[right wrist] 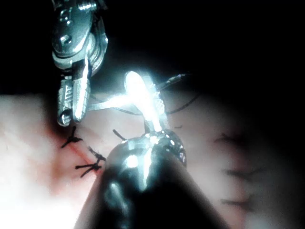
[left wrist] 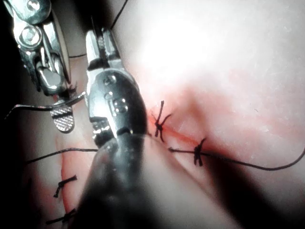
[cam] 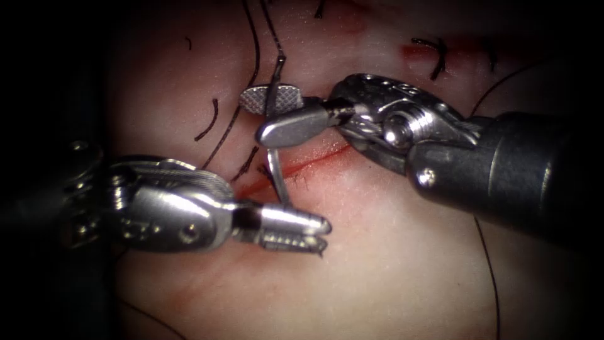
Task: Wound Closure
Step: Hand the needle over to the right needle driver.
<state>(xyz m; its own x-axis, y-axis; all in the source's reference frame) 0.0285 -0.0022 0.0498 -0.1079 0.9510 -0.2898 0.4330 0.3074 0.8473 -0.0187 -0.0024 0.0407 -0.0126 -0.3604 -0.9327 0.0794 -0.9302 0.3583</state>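
Right shiny metal tool [cam: 277,113] pinches the thin curved steel needle [cam: 275,165] near its back end; its tip sits at the left tool's jaws. Left metal tool [cam: 314,234], barely open, has the needle's tip end between its jaws. Next, the left tool likely needs opening.

the needle [cam: 275,165] is partly hidden between the right tool's fingers [cam: 290,124], its tip out of the tissue [cam: 390,252], at the left tool's jaws.

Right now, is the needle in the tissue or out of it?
Out. The right tool grips the needle near its thread end; its lower part passes above the tissue to the left tool's jaws.
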